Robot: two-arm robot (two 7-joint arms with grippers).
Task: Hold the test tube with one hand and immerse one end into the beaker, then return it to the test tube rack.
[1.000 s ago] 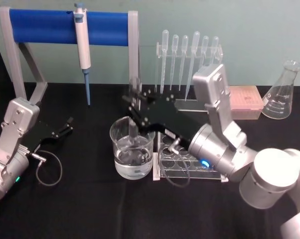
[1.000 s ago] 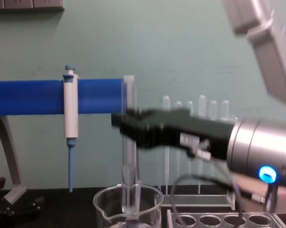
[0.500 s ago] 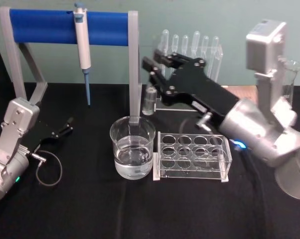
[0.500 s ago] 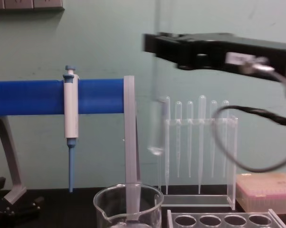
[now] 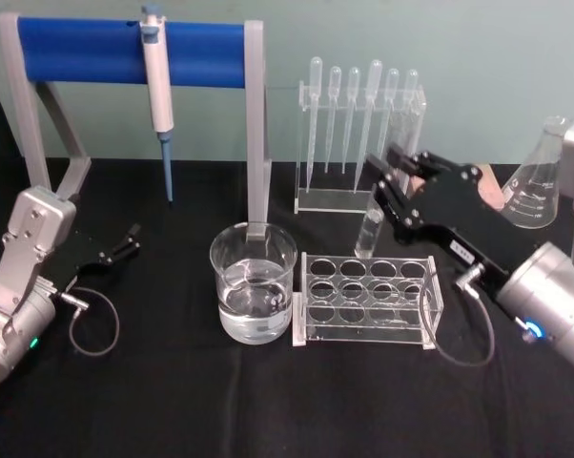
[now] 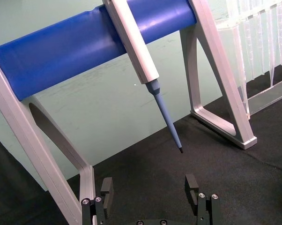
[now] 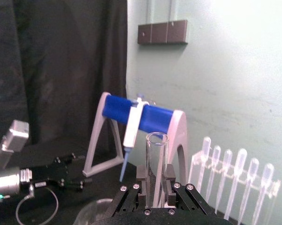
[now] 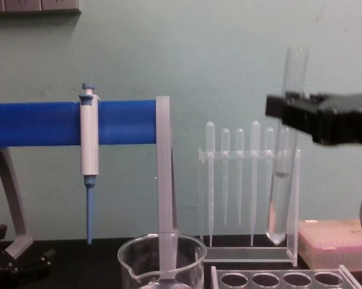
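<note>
My right gripper (image 5: 390,181) is shut on the test tube (image 5: 368,234), holding it upright above the back right part of the clear rack (image 5: 368,303). In the chest view the test tube (image 8: 280,198) hangs from the gripper (image 8: 289,115) with its round end just above the rack (image 8: 283,278), and a liquid line shows in its lower part. The right wrist view shows the tube (image 7: 156,150) clamped between the fingers (image 7: 140,177). The beaker (image 5: 254,281), part full of clear liquid, stands left of the rack. My left gripper (image 5: 125,243) rests open at the far left.
A blue-barred stand (image 5: 134,52) holding a pipettor (image 5: 158,81) stands behind the beaker. A holder of plastic pipettes (image 5: 358,114), a pink box (image 8: 337,241) and a conical flask (image 5: 540,176) line the back right. The left wrist view faces the pipettor (image 6: 145,61).
My right gripper lifted the test tube out of the beaker, swung it up and to the right, then lowered it over the rack. The left arm stayed still.
</note>
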